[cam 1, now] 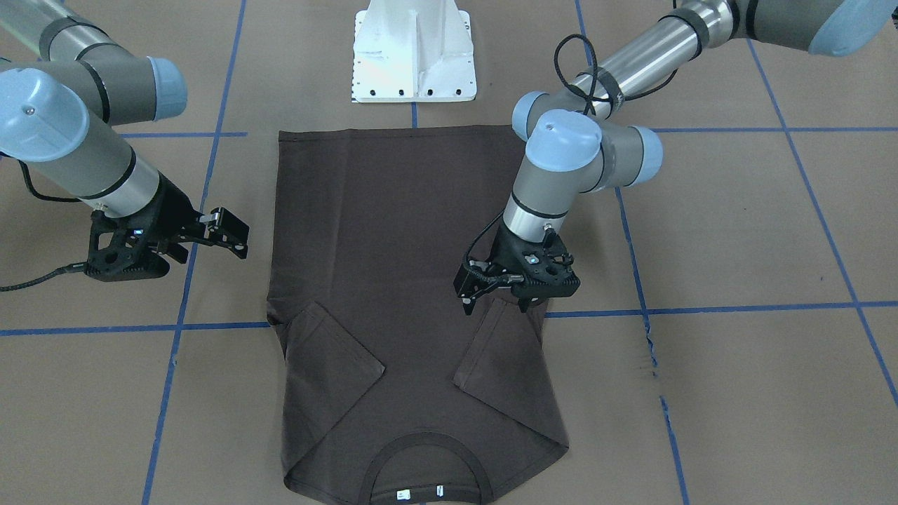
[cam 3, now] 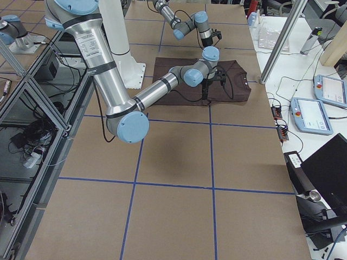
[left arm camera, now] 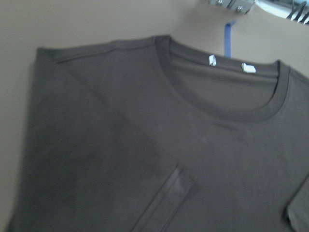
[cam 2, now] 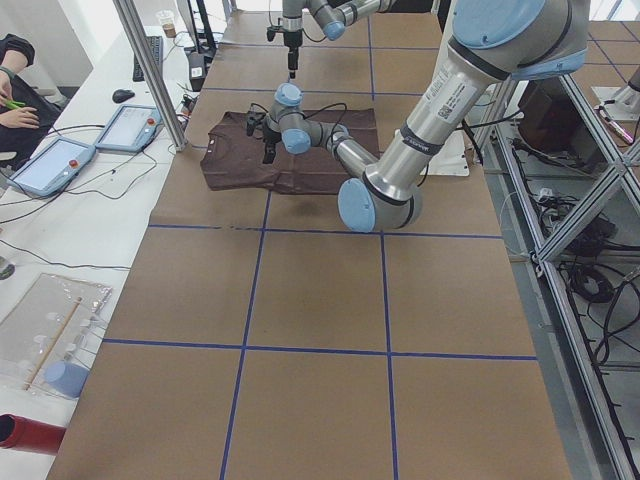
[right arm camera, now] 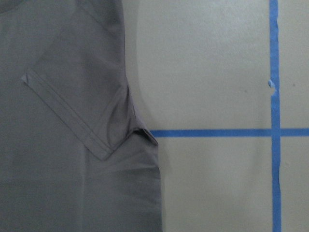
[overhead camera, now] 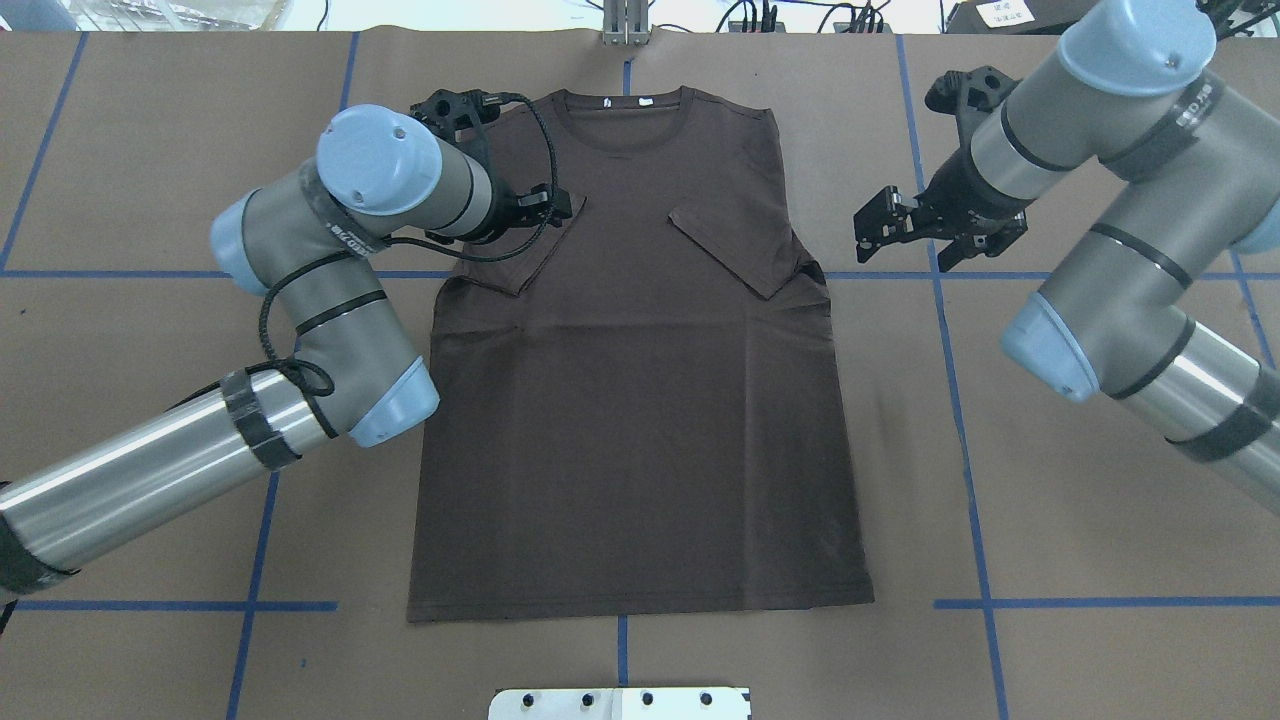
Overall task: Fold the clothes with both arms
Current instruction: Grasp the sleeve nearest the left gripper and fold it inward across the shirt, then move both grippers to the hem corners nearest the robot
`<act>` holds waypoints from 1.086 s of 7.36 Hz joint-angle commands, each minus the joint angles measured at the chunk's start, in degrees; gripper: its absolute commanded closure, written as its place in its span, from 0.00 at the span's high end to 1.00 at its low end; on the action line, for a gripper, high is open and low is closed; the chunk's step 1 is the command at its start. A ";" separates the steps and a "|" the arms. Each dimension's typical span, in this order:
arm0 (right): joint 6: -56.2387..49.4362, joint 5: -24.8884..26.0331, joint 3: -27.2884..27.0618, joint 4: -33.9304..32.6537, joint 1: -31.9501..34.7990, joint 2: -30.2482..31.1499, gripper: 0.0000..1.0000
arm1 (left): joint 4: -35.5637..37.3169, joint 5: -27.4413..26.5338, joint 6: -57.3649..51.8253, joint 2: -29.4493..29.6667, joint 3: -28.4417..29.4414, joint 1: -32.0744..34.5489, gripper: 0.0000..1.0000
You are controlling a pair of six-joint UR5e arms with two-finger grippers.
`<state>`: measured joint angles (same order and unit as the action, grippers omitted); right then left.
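Dark brown T-shirt [overhead camera: 640, 420] flat on the paper-covered table [overhead camera: 1090, 470], front side up; collar close to the edge opposite to the robot, hem toward the white pedestal [cam 1: 414, 56]; both short sleeves folded inward onto the chest; left gripper [cam 1: 497, 303] low over the folded sleeve on its side, jaws apart, grasping nothing; right gripper [overhead camera: 912, 238] over bare table just beside the other sleeve, not touching cloth, released also, jaws apart.
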<state>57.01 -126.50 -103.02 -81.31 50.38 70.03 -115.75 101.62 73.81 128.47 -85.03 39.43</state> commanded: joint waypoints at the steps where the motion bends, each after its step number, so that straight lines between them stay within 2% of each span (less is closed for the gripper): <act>1: 9.19 10.26 -13.47 1.84 -9.90 12.97 1.00 | 14.52 0.42 -1.91 -9.33 -20.87 -0.49 1.00; 2: 15.18 15.61 -14.13 8.56 -16.57 16.50 1.00 | 17.89 0.42 -1.82 -13.12 -27.66 -1.10 1.00; 3: 20.89 24.28 -14.13 10.71 -25.77 17.49 1.00 | 19.32 0.33 -1.65 -16.03 -31.47 -2.15 1.00; 4: 25.73 29.50 -14.13 11.34 -32.39 17.68 1.00 | 19.42 0.33 -1.47 -17.71 -33.17 -2.95 1.00; 5: 30.48 32.69 -14.66 11.52 -37.33 17.59 1.00 | 19.42 0.33 -1.56 -18.07 -33.01 -3.22 1.00; 6: 31.40 34.11 -14.75 11.52 -39.03 17.51 1.00 | 19.42 0.33 -1.82 -18.08 -33.01 -3.22 1.00; 8: 31.41 33.86 -14.66 11.44 -39.49 18.29 1.00 | 19.33 0.42 -1.82 -17.81 -33.01 -3.31 1.00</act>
<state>88.00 -92.86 -117.67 -69.88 11.65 87.83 -96.36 102.01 72.02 110.55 -118.02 36.18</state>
